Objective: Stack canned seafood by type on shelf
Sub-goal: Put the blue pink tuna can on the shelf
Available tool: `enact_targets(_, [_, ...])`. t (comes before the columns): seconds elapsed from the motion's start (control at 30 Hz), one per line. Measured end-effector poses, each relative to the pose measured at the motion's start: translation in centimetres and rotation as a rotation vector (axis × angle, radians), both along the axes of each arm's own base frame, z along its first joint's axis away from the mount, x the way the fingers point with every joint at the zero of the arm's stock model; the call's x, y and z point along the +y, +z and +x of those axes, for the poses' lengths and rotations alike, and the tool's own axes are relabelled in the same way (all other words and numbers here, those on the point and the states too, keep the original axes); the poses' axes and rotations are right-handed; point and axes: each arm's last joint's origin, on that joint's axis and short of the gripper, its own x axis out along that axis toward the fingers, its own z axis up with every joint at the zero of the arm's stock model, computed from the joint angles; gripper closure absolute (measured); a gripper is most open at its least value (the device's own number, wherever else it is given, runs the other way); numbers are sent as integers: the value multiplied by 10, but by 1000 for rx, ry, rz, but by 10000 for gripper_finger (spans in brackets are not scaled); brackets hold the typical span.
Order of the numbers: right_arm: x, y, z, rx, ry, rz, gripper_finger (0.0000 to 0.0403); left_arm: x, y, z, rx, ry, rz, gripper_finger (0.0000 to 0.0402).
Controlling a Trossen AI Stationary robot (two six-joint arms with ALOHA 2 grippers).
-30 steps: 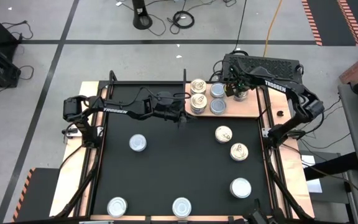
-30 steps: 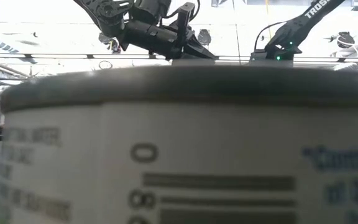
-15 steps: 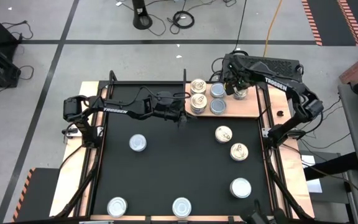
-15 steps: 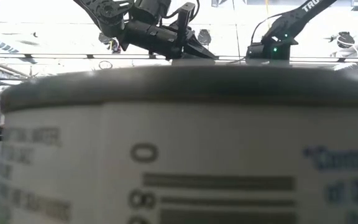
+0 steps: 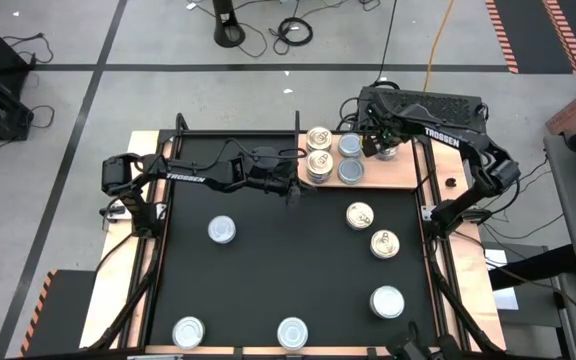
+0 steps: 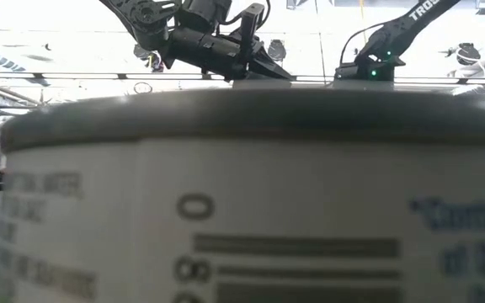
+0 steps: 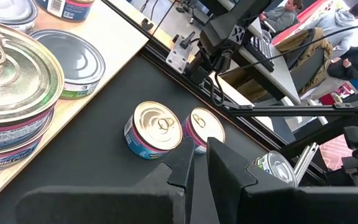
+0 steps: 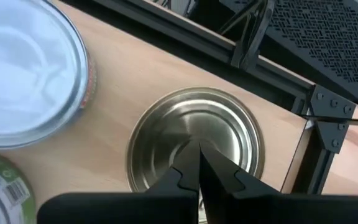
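Jaws pressed together, the right gripper (image 8: 199,163) hovers over a silver tin (image 8: 194,138) on the shelf (image 5: 380,172), beside four stacked tins. The left gripper (image 7: 199,163), jaws nearly closed and empty, waits over the black worktop (image 5: 288,270), where six tins lie.

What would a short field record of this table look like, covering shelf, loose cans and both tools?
shelf: wooden board at the table's far edge
cans on shelf: gold-top stack, pale-top cans, one silver can under the right tool
loose cans: six on the black mat, two gold-topped
left tool: shut, empty, beside the shelf's left end
right tool: shut, tips over the silver can's top
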Motion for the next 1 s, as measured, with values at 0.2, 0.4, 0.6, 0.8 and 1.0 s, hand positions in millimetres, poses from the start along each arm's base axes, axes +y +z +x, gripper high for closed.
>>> enact_targets(0.2, [1, -5, -2, 26, -3, -9, 403, 0, 0, 0, 0, 0, 0, 357])
enact_targets(0.4, [-3, -9, -1, 24, -2, -3, 403, 0, 0, 0, 0, 0, 0, 357])
enact_targets(0.6, [-6, -13, 2, 27, -10, -6, 403, 0, 0, 0, 1, 0, 0, 357])
enact_targets(0.8, [-8, -13, 3, 9, -12, -21, 403, 0, 0, 0, 1, 0, 0, 357])
enact_targets(1.0, [-5, -11, 3, 1, -11, -17, 403, 0, 0, 0, 1, 0, 0, 357])
